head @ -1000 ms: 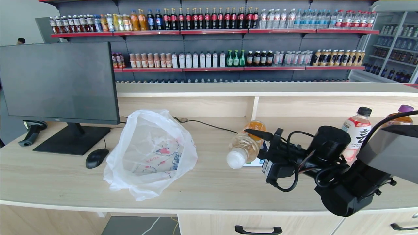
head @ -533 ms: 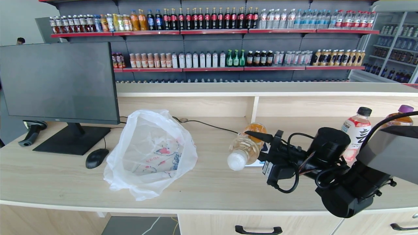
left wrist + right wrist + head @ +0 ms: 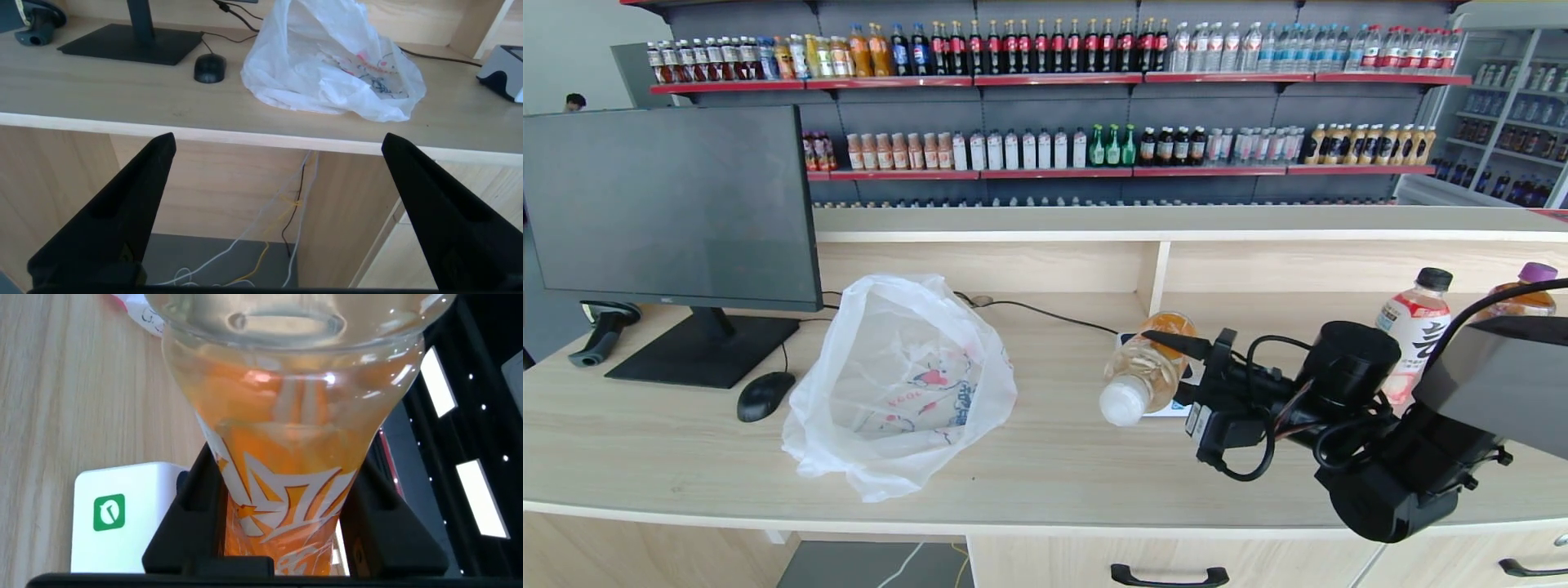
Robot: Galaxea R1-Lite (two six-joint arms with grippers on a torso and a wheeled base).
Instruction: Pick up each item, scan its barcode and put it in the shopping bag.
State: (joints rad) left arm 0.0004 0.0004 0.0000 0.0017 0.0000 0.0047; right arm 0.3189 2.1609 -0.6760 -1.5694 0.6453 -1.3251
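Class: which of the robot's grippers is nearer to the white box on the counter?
Right. The right gripper holds the orange bottle just above the white box; the left gripper is open, before the counter, well off to the box's left.

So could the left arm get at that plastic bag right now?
Probably. Its jaws stand open in front of the counter, a little above the level of the top where the shopping bag lies. It would have to reach forward over the edge; nothing stands between that edge and the bag.
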